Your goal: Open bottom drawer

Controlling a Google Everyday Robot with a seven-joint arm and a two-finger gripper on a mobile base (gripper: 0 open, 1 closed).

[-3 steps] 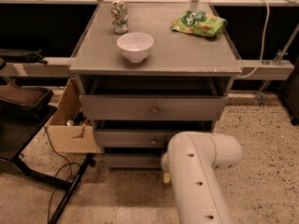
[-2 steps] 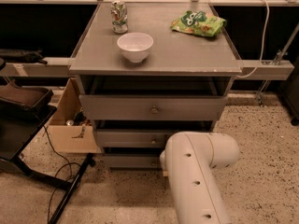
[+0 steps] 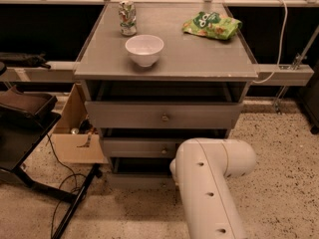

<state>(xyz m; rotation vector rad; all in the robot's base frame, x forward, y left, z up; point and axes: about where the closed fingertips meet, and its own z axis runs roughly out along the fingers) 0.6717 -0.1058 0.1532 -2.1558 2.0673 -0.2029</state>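
Observation:
The grey cabinet (image 3: 169, 59) has three drawers. The bottom drawer (image 3: 134, 181) is the lowest and narrowest front, seen only at its left part, with a dark gap above it. Its knob is just left of my white arm (image 3: 209, 183). The middle drawer (image 3: 139, 147) and the top drawer (image 3: 162, 116) sit above it, each with a small knob. My gripper is hidden behind my arm's elbow, low down in front of the bottom drawer's right half.
On the cabinet top stand a white bowl (image 3: 144, 50), a can (image 3: 127, 18) and a green snack bag (image 3: 212, 25). A cardboard box (image 3: 75, 133) and a black chair (image 3: 20, 133) are on the left, with cables and a black stand leg (image 3: 75, 208) on the floor.
My arm's elbow has shifted slightly to the left. The bottom drawer's front shows a slightly wider dark gap above it.

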